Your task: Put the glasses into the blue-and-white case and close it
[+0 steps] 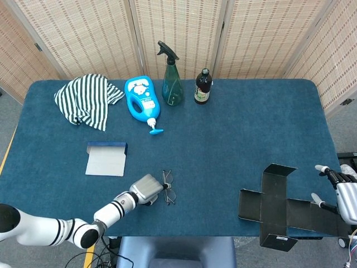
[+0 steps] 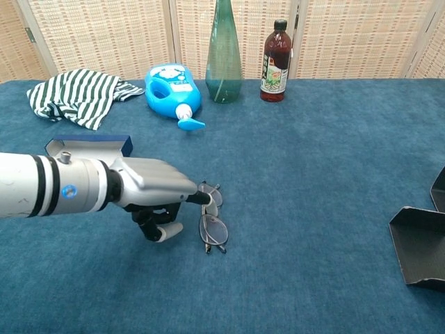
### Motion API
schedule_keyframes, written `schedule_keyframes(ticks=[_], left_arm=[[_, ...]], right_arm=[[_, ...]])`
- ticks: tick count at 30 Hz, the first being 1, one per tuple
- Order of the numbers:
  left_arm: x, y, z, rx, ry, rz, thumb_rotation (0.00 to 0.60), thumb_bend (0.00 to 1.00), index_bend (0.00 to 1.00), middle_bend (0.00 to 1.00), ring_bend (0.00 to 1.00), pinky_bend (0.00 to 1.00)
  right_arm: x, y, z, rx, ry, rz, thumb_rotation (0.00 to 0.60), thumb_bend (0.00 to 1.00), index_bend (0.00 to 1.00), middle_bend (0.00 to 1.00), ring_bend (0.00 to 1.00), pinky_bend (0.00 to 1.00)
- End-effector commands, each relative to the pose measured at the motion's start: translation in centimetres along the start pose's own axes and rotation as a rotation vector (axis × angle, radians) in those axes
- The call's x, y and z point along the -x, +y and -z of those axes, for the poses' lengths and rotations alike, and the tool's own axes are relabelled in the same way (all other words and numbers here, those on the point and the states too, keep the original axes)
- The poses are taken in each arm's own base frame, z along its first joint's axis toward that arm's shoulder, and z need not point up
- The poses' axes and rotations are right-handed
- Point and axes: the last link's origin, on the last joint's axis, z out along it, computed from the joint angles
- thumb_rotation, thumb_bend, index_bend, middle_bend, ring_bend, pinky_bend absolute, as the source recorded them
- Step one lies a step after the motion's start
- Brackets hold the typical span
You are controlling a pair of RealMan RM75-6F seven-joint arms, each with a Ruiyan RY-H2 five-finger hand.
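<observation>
While thin wire-frame glasses (image 2: 211, 221) lie flat on the napped blue table (image 1: 234, 128) near its front edge, left hand (image 2: 154, 194) touches the frame with one fingertip, rest curled, holding nothing; right hand (image 1: 345, 192) spread by black folded card (image 1: 273, 207); flat blue-and-white case (image 1: 106, 158) sits apart, open carpet between

Left arm reaches in low from the near-left, forearm roughly level. Left hand (image 2: 154, 197) is back-up, one finger stretched forward, the others curled under the palm, thumb tucked below. Right hand (image 1: 345, 192) sits at the far right edge, only partly in frame, fingers (image 1: 325, 171) apart and pointing left, gripping nothing visible.
</observation>
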Motion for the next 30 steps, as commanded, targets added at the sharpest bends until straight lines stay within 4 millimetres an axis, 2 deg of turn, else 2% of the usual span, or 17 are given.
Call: schedule_keyframes(ticks=[1, 11, 17, 22, 27, 30], left_arm=[[0.5, -1.2, 1.3, -0.047, -0.010, -0.011, 0.600, 0.63, 0.27, 0.94, 0.97, 1.00], [2.0, -5.1, 5.2, -0.179, -0.053, -0.005, 0.600, 0.63, 0.29, 0.94, 0.97, 1.00], [2.0, -6.1, 7.0, -0.198, 0.005, 0.042, 0.600, 0.63, 0.28, 0.93, 0.96, 1.00], [2.1, -6.4, 7.4, -0.168, 0.165, 0.007, 0.600, 0.61, 0.29, 0.92, 0.94, 1.00], [3.1, -7.0, 7.4, -0.119, 0.237, -0.051, 0.600, 0.51, 0.38, 0.92, 0.94, 1.00], [3.6, -7.1, 7.1, -0.088, 0.257, -0.058, 0.600, 0.48, 0.43, 0.92, 0.94, 1.00]], right_arm=[[0.1, -0.1, -0.1, -0.002, -0.003, -0.002, 0.600, 0.21, 0.23, 0.37, 0.42, 0.37], [0.3, -0.6, -0.5, -0.025, -0.007, -0.005, 0.600, 0.21, 0.23, 0.38, 0.42, 0.37], [0.3, -0.9, -0.7, -0.032, -0.009, -0.005, 0.600, 0.21, 0.23, 0.37, 0.42, 0.37], [0.3, -1.0, -0.8, -0.037, -0.008, -0.003, 0.600, 0.21, 0.23, 0.37, 0.42, 0.37], [0.2, -1.0, -0.7, -0.034, -0.008, 0.000, 0.600, 0.22, 0.23, 0.37, 0.42, 0.37], [0.3, -1.0, -0.7, -0.032, -0.009, -0.001, 0.600, 0.22, 0.23, 0.38, 0.42, 0.37]])
